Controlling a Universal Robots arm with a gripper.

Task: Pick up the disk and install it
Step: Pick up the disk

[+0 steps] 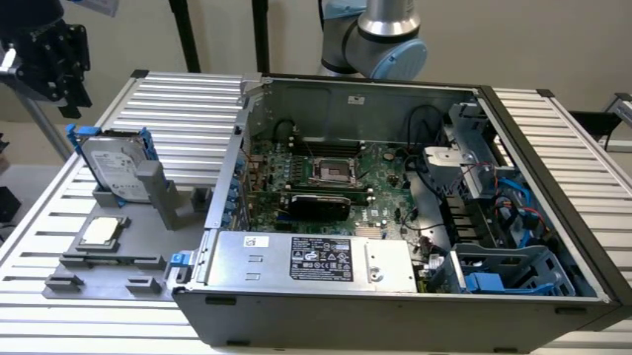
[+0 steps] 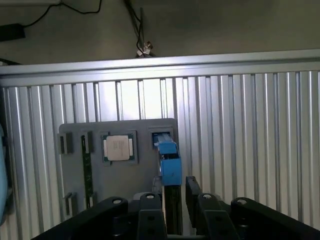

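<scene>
The hand (image 2: 171, 194), fingers parted and holding nothing, hangs above the disk (image 1: 117, 166) standing on edge in its grey holder (image 1: 168, 200) on the tabletop (image 1: 188, 96), where an off-line descent could strike the blue frame and topple it.

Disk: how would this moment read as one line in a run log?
disk: upright in grey holder, outside computer case | gripper: open, above disk, not touching | installed: no

The disk (image 1: 115, 168) is made of shiny grey metal, edged with blue plastic. The table (image 1: 177, 96) is made of ribbed, pale metal.
</scene>
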